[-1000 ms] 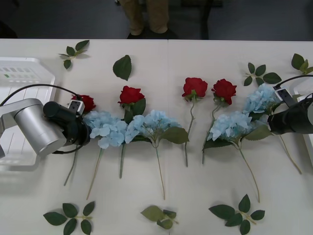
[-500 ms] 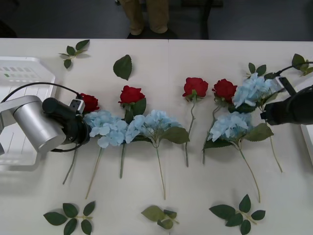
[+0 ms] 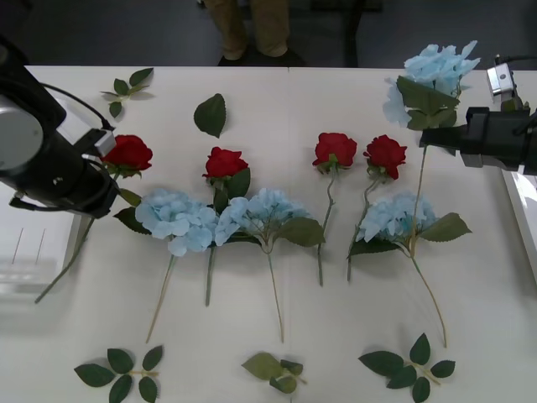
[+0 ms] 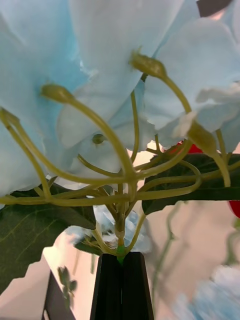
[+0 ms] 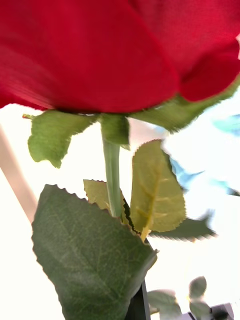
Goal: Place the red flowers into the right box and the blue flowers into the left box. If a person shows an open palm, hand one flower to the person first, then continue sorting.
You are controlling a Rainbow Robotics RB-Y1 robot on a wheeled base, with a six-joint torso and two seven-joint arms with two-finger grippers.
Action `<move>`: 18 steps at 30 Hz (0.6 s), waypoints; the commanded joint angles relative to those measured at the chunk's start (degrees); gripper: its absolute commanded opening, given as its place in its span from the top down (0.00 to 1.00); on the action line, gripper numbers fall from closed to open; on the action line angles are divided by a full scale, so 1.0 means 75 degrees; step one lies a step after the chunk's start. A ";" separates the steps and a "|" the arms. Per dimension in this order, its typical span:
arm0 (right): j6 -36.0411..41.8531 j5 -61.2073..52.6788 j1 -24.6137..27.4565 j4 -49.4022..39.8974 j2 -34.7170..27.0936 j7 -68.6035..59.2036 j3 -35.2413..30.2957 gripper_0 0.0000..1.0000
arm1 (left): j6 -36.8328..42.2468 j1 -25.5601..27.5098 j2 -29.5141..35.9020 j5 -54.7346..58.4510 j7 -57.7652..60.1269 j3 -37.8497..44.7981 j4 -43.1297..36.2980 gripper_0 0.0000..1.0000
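**Both arms hold a flower above the surface**

The right tool sits at the right side of the front view, its black fingers pressed together on the stem of a blue flower just under the head. That pale-blue head is raised toward the far right part of the white surface, with its stem hanging down across another blue flower that lies flat. A strip of the right box shows at the right edge, below the right arm.

The left tool is at the left side, pinching the stem of a red flower just below the bloom; in the left wrist view the green stem runs down between leaves to the dark finger tips at the edge. The long stem trails down and to the left, over the rim of the left box, which lies partly under the left arm.

Lying on the surface in a row between the arms are three more red flowers and two joined blue heads. Loose green leaf sprigs lie near the front and back edges. A person's khaki trouser legs stand beyond the far edge.
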 commanded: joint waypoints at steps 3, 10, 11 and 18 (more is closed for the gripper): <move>-0.1050 -0.0648 -0.0605 -0.0994 0.0424 0.0304 0.0642 1.00 | 0.0410 -0.0310 -0.0102 0.1142 -0.2023 0.1594 0.0110 1.00; -0.1812 -0.0659 -0.0757 -0.1299 0.0565 0.0198 0.1040 1.00 | -0.0738 -0.0310 -0.0888 0.2981 -0.3875 0.1899 0.0380 1.00; -0.1788 -0.0519 -0.0757 -0.1299 0.0529 0.0187 0.1028 1.00 | -0.0914 -0.0310 -0.1028 0.3274 -0.4250 0.1899 0.0462 1.00; -0.0851 0.0911 -0.0757 -0.0795 -0.0514 -0.0001 0.1028 1.00 | -0.2133 -0.0181 -0.2212 0.5067 -0.7003 0.1911 0.1165 1.00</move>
